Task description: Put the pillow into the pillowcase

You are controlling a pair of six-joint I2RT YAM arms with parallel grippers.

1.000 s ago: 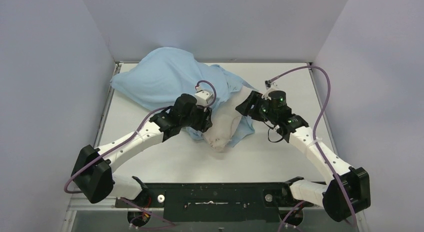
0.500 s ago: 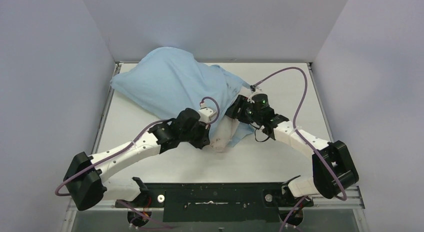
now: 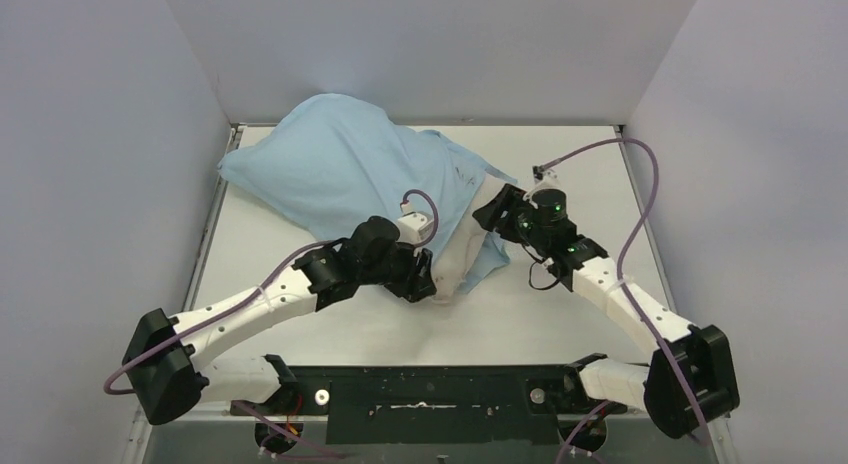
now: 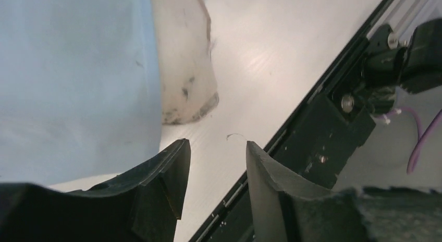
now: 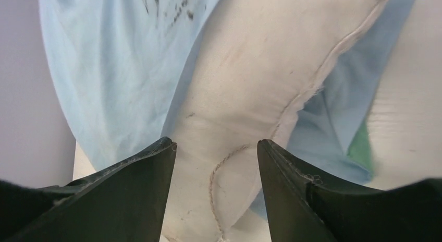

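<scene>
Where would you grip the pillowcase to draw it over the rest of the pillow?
Probably the loose hem of the pillowcase just right of the bare end of the pillow, coming from the right: the cloth lies slack there, off the stuffing.

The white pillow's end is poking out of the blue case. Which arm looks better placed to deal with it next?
Probably the right. The right gripper is open, with the bare end of the pillow framed between its fingers. The left gripper is open over bare table, beside the pillowcase.
</scene>
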